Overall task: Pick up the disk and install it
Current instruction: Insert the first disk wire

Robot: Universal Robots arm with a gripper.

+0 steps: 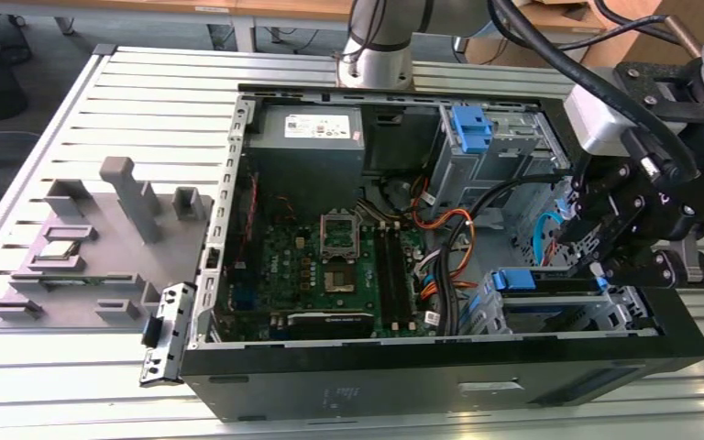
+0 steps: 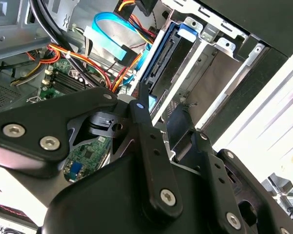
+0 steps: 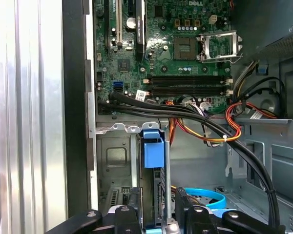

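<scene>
The disk [image 1: 531, 280] stands on edge in the lower drive cage at the front right corner of the open computer case, its blue caddy tab [image 3: 153, 146] pointing toward the motherboard. My gripper [image 1: 609, 266] hangs over that cage. In both wrist views its black fingers straddle the disk's [image 3: 155, 190] near end. One fingertip [image 2: 139, 105] lies against the blue caddy edge [image 2: 158, 58]; the other fingertip [image 2: 201, 137] stands apart from it in the neighbouring gap. The gripper [image 3: 157, 202] is open, not clamping the disk.
An empty blue bracket [image 1: 468, 128] sits in the upper bay. Orange, black and blue cables [image 3: 219, 134] cross beside the cage. The motherboard [image 1: 327, 266] and power supply [image 1: 309, 128] lie inside the case. A grey fixture [image 1: 95, 238] stands on the slatted table at the exterior view's left.
</scene>
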